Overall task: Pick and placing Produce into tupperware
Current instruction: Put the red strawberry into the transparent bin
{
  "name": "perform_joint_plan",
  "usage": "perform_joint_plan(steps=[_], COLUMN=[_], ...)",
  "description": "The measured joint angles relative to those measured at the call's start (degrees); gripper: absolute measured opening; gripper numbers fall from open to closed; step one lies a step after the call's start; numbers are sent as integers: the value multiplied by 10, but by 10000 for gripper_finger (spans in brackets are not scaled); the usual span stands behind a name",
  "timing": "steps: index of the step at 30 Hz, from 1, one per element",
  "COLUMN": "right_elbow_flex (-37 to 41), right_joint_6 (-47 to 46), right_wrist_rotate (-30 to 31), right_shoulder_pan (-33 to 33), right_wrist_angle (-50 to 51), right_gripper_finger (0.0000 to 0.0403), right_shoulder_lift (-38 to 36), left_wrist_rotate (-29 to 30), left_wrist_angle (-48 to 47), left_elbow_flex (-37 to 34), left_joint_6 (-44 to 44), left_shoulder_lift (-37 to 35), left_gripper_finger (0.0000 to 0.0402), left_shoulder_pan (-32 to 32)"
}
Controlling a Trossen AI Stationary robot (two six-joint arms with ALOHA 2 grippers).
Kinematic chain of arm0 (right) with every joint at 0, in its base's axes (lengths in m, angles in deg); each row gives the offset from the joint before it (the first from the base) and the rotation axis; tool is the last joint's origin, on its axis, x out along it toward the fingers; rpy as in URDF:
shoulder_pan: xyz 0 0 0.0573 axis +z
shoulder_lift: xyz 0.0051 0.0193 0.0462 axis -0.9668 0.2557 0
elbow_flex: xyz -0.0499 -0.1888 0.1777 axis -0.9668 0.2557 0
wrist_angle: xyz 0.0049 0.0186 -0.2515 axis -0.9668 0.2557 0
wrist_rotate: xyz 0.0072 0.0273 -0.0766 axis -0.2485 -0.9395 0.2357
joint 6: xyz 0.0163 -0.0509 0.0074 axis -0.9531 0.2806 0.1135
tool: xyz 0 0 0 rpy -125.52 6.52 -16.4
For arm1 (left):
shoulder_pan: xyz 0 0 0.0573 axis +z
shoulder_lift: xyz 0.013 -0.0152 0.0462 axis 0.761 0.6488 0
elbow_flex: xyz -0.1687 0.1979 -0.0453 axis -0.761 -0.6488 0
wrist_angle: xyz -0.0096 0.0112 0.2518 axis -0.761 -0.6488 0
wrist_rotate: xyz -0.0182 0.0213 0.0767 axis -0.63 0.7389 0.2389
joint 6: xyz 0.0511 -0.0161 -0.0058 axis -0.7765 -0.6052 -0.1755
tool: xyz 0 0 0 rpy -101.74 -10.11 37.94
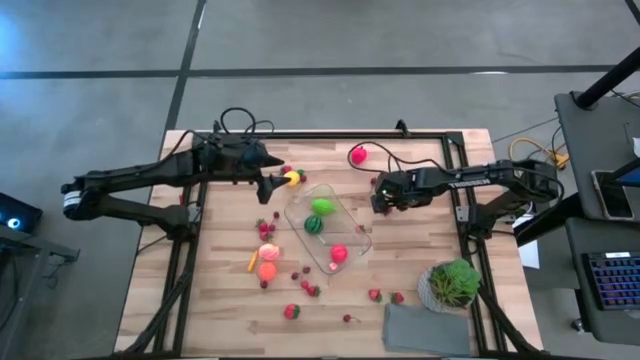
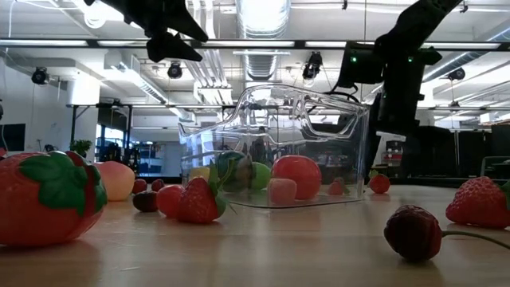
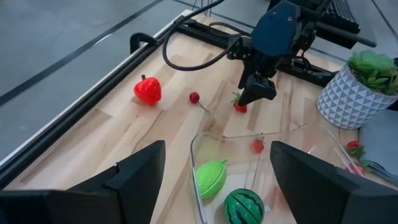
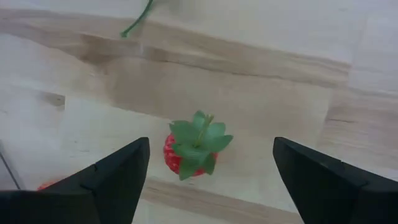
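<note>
A: Where does the tupperware point(image 1: 352, 240) sit, and which way does it run?

B: Near the middle of the counter point(image 1: 420, 270). From above, its long axis runs on a diagonal, from the far left corner near the left arm toward the near right. Inside it lie a lime-green fruit point(image 1: 322, 207), a striped watermelon point(image 1: 314, 225) and a red fruit point(image 1: 339, 254).

A: And the rest of the produce?

B: Scattered. An orange fruit point(image 1: 267, 270) and a small carrot point(image 1: 251, 262) lie left of the tub with several small red berries nearby. A pink-red fruit point(image 1: 358, 154) sits at the far edge, and two strawberries point(image 1: 374, 295) lie near the potted plant point(image 1: 455, 284).

A: The right hand?

B: The right hand point(image 1: 379, 196) hangs just beyond the tub's far right side, above a small strawberry point(image 4: 189, 151). Its wrist view shows that berry standing leaf cap up between the two fingers, which are spread wide and not touching it.

A: The left hand?

B: The left hand point(image 1: 283, 182) is at the tub's far left corner, close to a yellow fruit point(image 1: 292, 178). Its fingers point(image 3: 134, 171) are apart, holding nothing, and point along the tub toward the right arm.

A: Anything else on the counter?

B: A grey cloth point(image 1: 425, 328) lies flat at the near right corner, beside the plant.
</note>
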Motion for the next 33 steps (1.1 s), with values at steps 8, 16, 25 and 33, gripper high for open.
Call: perform_joint_plan(steps=[8, 16, 25, 33], right_elbow_flex=[0, -1, 0, 0], right_joint_6=[0, 1, 0, 3], right_wrist_rotate=[-14, -13, -14, -42], right_shoulder_pan=[-1, -1, -1, -1], right_wrist_angle=[-22, -36, -33, -48], right_gripper_finger=[283, 263, 201, 140], right_shoulder_lift=[31, 58, 57, 54], left_wrist_rotate=[0, 0, 0, 0], left_wrist_angle=[2, 1, 1, 1], left_elbow_flex=[0, 0, 0, 0], left_joint_6=[-1, -1, -1, -1], left_shoulder_lift=[6, 8, 13, 28], left_gripper_finger=[276, 276, 276, 276], left_shoulder_pan=[0, 0, 0, 0])
